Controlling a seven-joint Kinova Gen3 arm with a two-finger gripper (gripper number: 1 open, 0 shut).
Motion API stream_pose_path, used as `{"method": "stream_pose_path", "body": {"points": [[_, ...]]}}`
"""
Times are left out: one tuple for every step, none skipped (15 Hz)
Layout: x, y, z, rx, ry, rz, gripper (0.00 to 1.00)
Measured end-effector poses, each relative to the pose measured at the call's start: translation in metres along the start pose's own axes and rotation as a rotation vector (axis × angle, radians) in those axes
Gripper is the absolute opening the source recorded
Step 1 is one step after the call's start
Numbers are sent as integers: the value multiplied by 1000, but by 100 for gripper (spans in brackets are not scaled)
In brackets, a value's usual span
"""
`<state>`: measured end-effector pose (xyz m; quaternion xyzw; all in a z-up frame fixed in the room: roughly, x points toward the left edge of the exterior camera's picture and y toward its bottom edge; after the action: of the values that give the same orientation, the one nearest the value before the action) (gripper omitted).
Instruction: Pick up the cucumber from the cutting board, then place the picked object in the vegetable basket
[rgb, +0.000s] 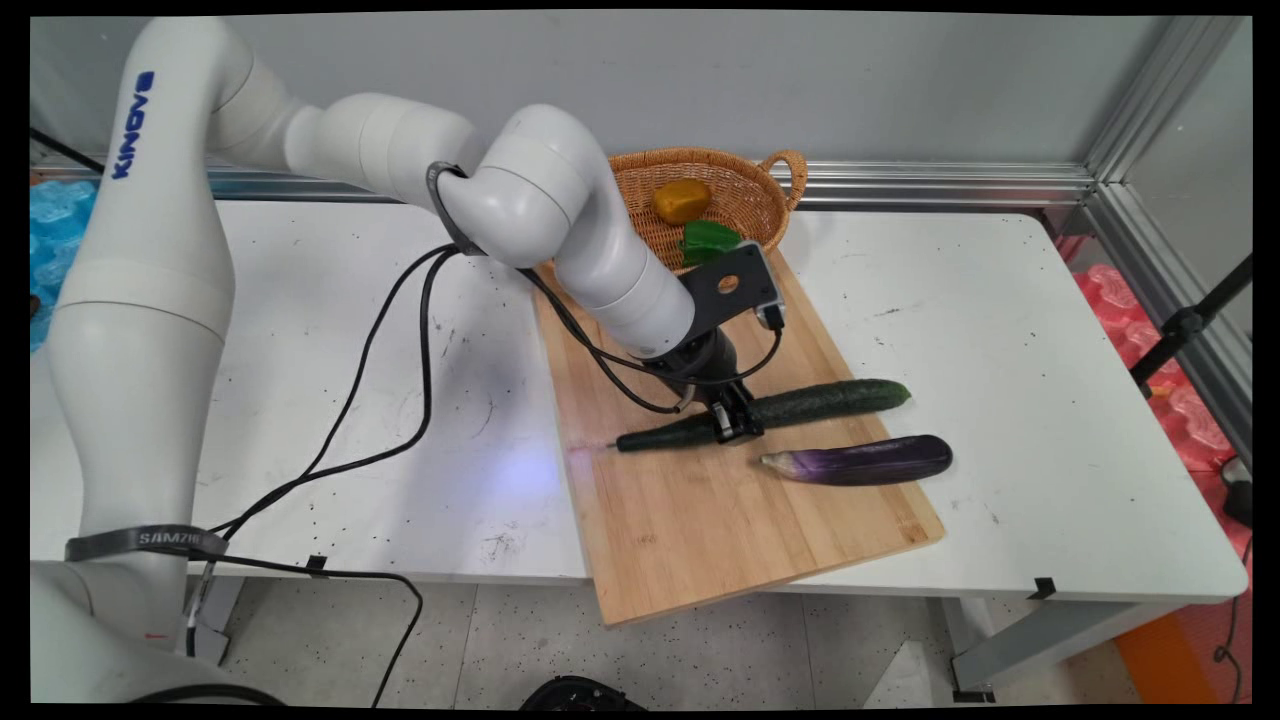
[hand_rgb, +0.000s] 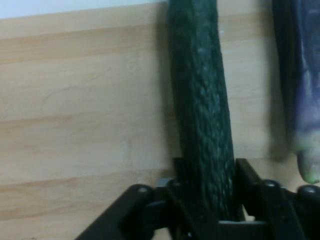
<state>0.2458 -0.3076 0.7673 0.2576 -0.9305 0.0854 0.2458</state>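
Note:
A long dark green cucumber (rgb: 800, 408) lies across the wooden cutting board (rgb: 700, 500). My gripper (rgb: 735, 420) is down on it and shut on the cucumber near its middle. In the hand view the cucumber (hand_rgb: 202, 115) runs up from between the two black fingers (hand_rgb: 247, 175), which press its sides. A purple eggplant (rgb: 860, 462) lies just in front of the cucumber on the board, and shows in the hand view as the eggplant (hand_rgb: 302, 100) at the right edge.
A wicker basket (rgb: 765, 200) stands behind the board, holding a yellow-orange pepper (rgb: 682, 200) and a green pepper (rgb: 708, 240). Black cables (rgb: 400, 330) hang from the arm over the table's left half. The board overhangs the table's near edge.

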Motion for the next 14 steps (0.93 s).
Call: {"method": "stream_pose_path", "body": {"points": [[0,0,1,-2,0,0,0],[1,0,1,-4,1,0,0],[1,0,1,-4,2,-1,0],[3,-1,0,-5,3,0,0],[5,-2,-1,-6,5,4,0],[9,-4,-3,-6,9,7,0],[12,-6,-7,-5,12,9,0],[16,-8,-10,-5,16,12,0],[19,-10,-13,-5,18,16,0],[24,-13,-17,-5,21,22,0],[28,-16,-20,-5,23,28,0],[34,-20,-26,-4,28,35,0],[40,-25,-32,-3,34,44,0],[46,-31,-37,0,40,50,0]]}}
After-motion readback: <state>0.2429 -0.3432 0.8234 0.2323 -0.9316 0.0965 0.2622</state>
